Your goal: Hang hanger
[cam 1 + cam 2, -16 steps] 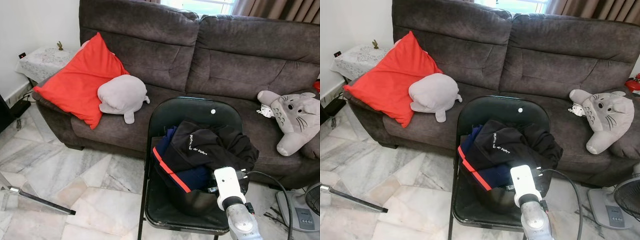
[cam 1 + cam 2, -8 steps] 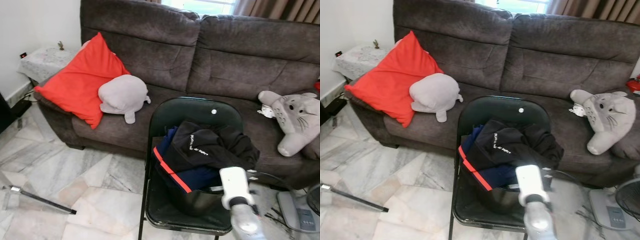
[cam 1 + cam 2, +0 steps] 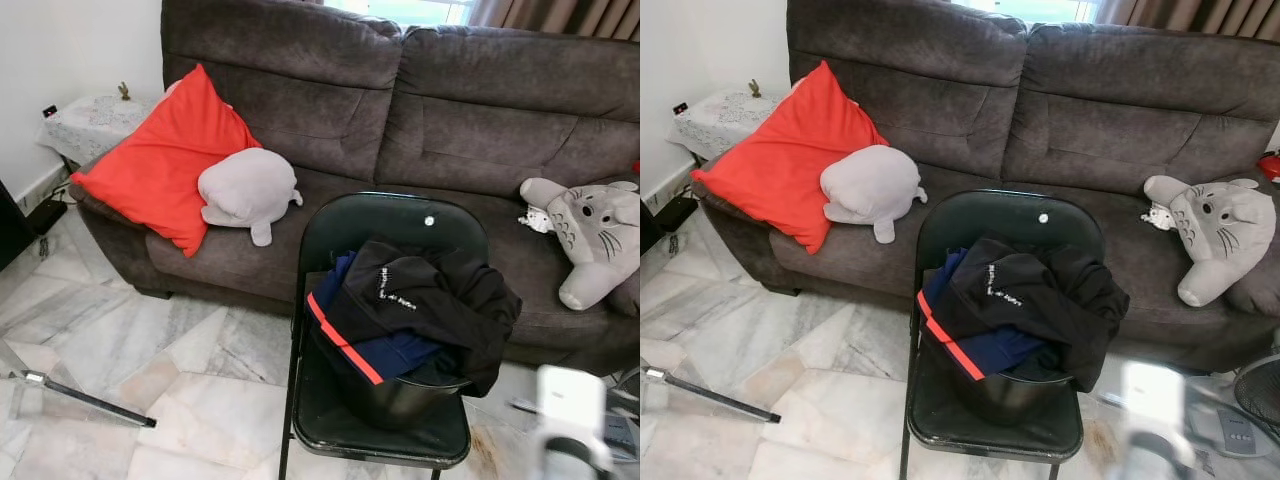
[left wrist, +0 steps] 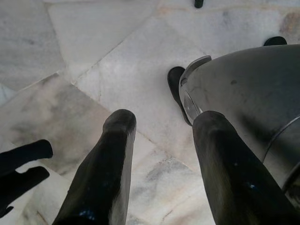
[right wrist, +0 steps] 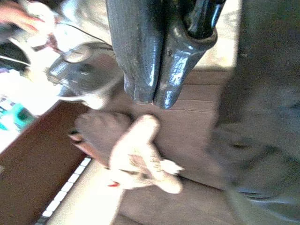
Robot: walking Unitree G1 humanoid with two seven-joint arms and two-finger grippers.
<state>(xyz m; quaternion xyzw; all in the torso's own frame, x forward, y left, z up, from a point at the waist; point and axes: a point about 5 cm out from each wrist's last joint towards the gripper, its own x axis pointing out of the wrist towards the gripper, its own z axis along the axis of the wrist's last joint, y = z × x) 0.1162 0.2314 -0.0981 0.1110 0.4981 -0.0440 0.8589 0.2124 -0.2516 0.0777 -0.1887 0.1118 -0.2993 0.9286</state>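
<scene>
Right arm (image 3: 568,420) blurred, low at right; right gripper (image 5: 152,89) fingers pressed together. Left gripper (image 4: 161,154) fingers spread, pointing floorward.

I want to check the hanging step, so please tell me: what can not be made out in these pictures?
- Hanger: none can be told apart; the pile of clothes on the chair may cover it.
- Right arm: blurred and cut off by the corner in the eye views.
- Right tool: fingers pressed together; the wrist view behind them is blurred.
- Bucket: its inside is covered by clothes.
</scene>
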